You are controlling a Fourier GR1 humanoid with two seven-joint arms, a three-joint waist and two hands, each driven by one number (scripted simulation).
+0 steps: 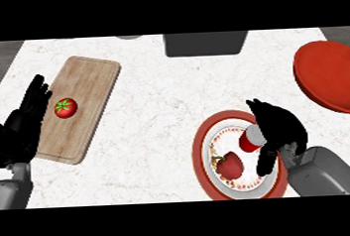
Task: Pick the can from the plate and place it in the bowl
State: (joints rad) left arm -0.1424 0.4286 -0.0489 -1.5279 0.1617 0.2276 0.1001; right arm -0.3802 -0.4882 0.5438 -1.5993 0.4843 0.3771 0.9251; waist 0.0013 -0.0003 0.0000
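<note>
A red can with a silver top (250,138) stands on the red-rimmed plate (204,153) at the lower right. My right hand (279,129) is open at the can's right side, its fingers and thumb not yet wrapped round it. The red bowl (330,76) sits at the right edge, beyond the plate and apart from it. My left hand (24,124) rests open at the left edge, fingers up, beside the cutting board.
A red pepper (229,166) lies on the plate just in front of the can. A wooden cutting board (85,89) at the left carries a tomato (65,108). A dark grey box (205,43) stands at the counter's far edge.
</note>
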